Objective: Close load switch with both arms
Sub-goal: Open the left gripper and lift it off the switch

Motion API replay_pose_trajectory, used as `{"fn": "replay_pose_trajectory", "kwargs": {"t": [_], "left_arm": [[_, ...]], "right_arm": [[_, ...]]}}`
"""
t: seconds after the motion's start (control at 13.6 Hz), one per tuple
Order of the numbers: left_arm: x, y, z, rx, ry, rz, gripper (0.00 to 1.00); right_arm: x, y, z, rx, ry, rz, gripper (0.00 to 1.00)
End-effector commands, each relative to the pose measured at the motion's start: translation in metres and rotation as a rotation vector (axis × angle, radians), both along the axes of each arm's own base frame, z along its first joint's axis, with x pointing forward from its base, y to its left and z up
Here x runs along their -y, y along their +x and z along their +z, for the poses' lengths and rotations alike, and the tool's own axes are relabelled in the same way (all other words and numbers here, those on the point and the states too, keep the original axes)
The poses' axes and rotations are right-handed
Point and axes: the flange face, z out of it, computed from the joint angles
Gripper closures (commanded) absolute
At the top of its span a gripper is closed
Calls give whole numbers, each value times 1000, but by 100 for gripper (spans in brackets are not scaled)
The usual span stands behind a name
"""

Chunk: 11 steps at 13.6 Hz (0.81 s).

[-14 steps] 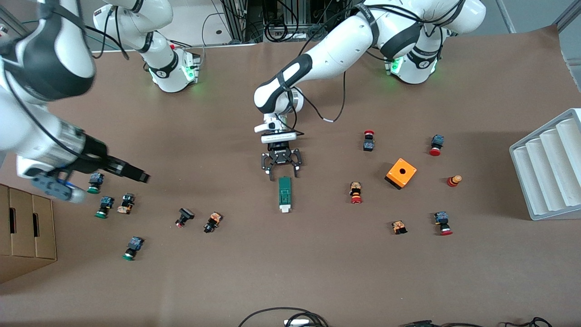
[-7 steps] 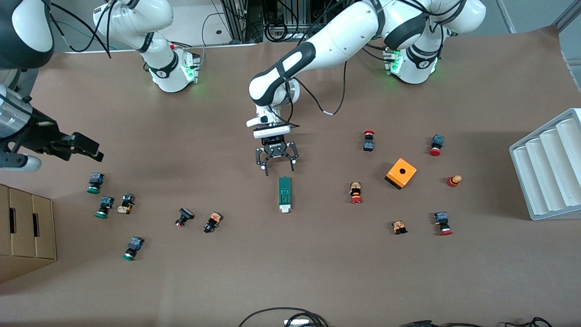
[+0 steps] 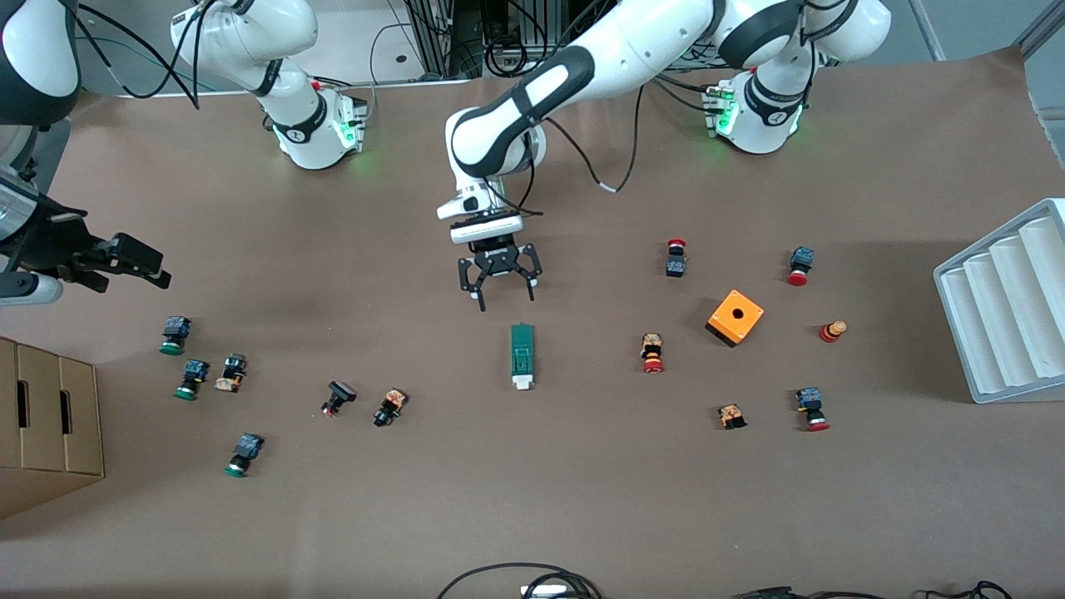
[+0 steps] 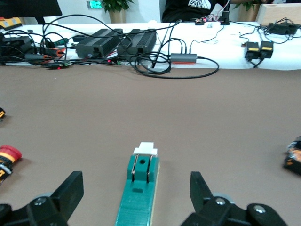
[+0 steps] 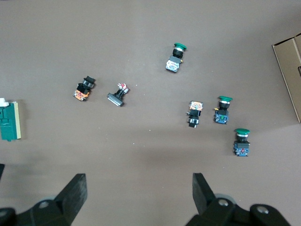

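Front view first, working outward from the load switch: narrow green block flat on the brown paper-covered table near its middle, white handle end pointing toward the front camera, nothing touching it. Nearest neighbours: a small push button toward the right arm's end, a red-capped button toward the left arm's end, both apart from the switch.

Left gripper raised well above the table, back behind the switch's green end, jaws spread wide, holding nothing; in the left wrist view the switch centred between the two fingers. Right gripper well away from the switch, over bare table past the cluster of green-capped buttons, spread too and empty.

Likely trouble: a light block on smooth paper, so a one-sided push probably slides or spins it rather than closing it; right arm has a long reach through scattered buttons, easy to knock. Off-centre descent could tip the block.

Farther from the switch: orange box, white ridged tray, cardboard box. Cables and power bricks along the white bench.
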Motion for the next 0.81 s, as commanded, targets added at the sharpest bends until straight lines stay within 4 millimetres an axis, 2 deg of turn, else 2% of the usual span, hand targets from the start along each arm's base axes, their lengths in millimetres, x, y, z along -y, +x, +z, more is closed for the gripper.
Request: {"fn": "replay_pose_trajectory", "kwargs": {"t": [0.0, 0.37, 0.52, 0.59, 0.74], "left_arm": [[-3, 6, 50, -43, -8, -16, 0], [-10, 15, 102, -80, 16, -22, 0], [-16, 18, 131, -131, 63, -46, 0], [-23, 26, 146, -159, 74, -45, 0], [-28, 31, 173, -191, 90, -86, 0]], "right_arm": [[0, -2, 1, 18, -23, 20, 0], [0, -1, -1, 17, -41, 27, 0], [-1, -1, -1, 17, -48, 31, 0], [-3, 0, -2, 14, -49, 34, 0], [-12, 3, -2, 7, -48, 49, 0]]}}
